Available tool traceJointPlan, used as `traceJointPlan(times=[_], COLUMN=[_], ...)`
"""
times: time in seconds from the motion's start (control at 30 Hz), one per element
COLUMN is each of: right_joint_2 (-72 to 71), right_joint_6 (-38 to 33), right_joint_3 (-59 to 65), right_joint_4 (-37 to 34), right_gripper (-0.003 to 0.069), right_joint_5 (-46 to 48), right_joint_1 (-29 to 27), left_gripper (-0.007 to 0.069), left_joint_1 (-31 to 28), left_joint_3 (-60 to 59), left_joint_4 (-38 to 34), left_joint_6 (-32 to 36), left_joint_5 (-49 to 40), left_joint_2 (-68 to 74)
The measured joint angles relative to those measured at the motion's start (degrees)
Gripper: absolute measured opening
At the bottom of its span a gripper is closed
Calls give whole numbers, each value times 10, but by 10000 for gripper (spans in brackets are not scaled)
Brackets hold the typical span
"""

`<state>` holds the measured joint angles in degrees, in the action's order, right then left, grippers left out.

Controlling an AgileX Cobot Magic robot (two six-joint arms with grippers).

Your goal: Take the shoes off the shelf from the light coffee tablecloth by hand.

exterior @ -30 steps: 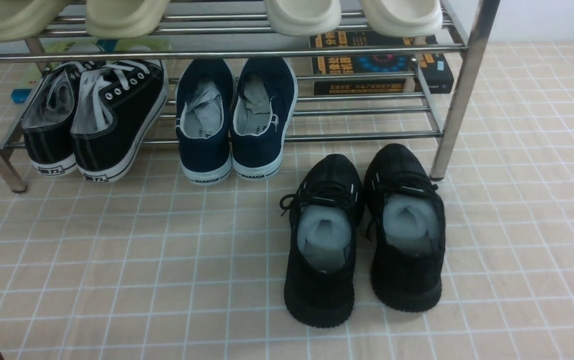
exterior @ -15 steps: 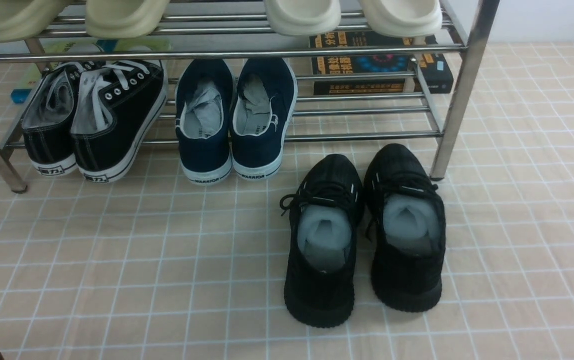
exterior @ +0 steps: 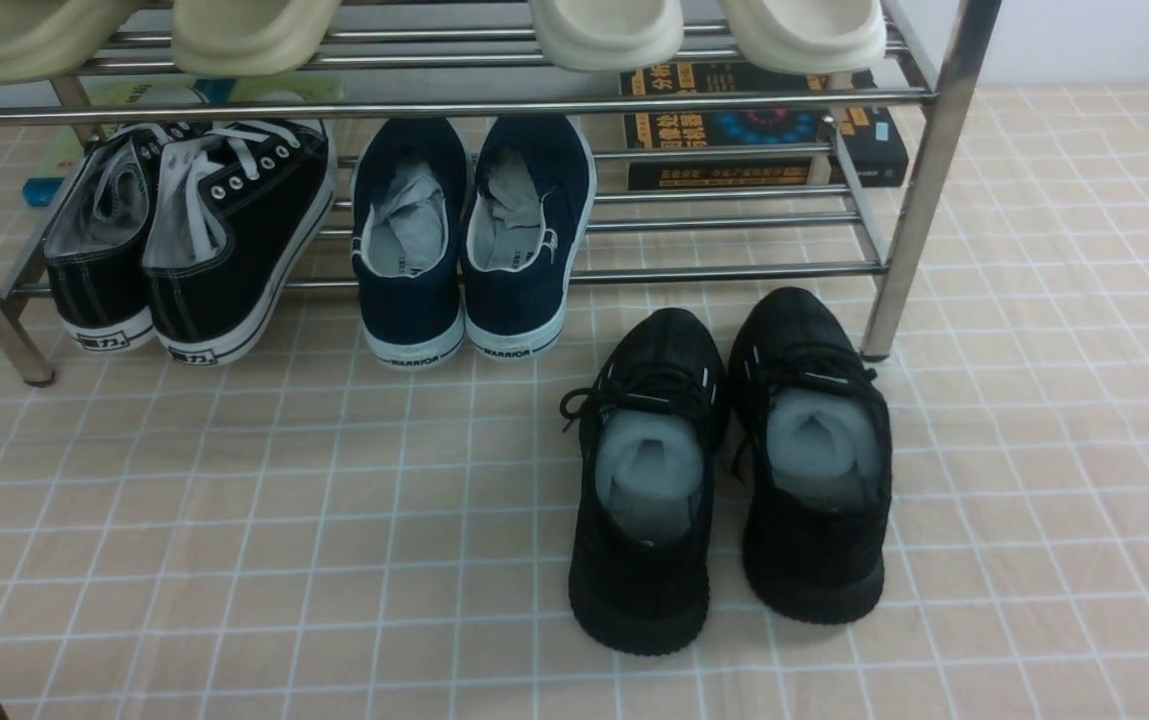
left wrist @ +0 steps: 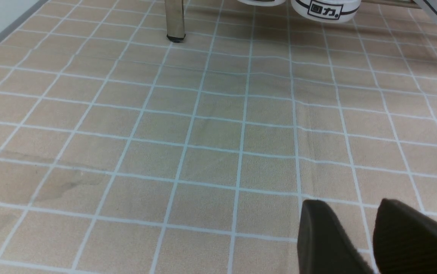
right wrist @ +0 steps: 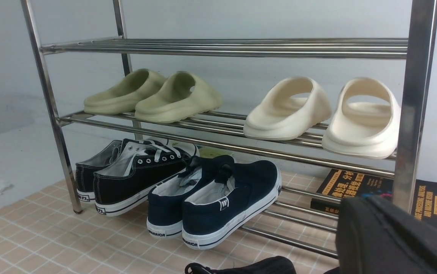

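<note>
The pair of all-black knit shoes [exterior: 729, 465] stands side by side on the light coffee tablecloth [exterior: 234, 520], heels toward me, just in front of the shelf's [exterior: 534, 108] right leg. One black toe shows in the right wrist view [right wrist: 252, 266]. Only a tip of my left gripper shows in the front view, at the bottom left corner. In the left wrist view my left gripper [left wrist: 349, 203] is open and empty over bare cloth [left wrist: 165, 133], near the shelf's left leg [left wrist: 175, 19]. In the right wrist view my right gripper [right wrist: 368, 201] looks shut and empty, in front of the shelf [right wrist: 222, 49].
On the lower tier sit a black canvas white-laced pair [exterior: 184, 230] and a navy white-soled pair [exterior: 474, 240]. Olive slides [exterior: 134, 35] and cream slides [exterior: 704, 30] sit on the tier above. Dark books [exterior: 754, 130] lie behind the shelf's right end.
</note>
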<state>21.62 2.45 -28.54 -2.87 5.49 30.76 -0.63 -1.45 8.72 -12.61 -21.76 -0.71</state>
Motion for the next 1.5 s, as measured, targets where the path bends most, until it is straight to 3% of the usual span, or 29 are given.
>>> traceJointPlan(times=[0.53,0.8,1.1,1.5], right_joint_2=[0,-31,-153,-222], right_joint_6=[0,0,0,0], right_joint_3=[1,60,219,300], right_joint_4=[0,5,17,17], right_gripper=[4,11,19,29], right_joint_5=[7,28,40,90], right_joint_1=[0,-8,-145,-240], left_gripper=[239,239,239,239], left_joint_1=[0,0,0,0], left_joint_3=[0,0,0,0], left_joint_4=[0,0,0,0], left_joint_6=[0,0,0,0], left_joint_5=[0,0,0,0], left_joint_2=[0,0,0,0])
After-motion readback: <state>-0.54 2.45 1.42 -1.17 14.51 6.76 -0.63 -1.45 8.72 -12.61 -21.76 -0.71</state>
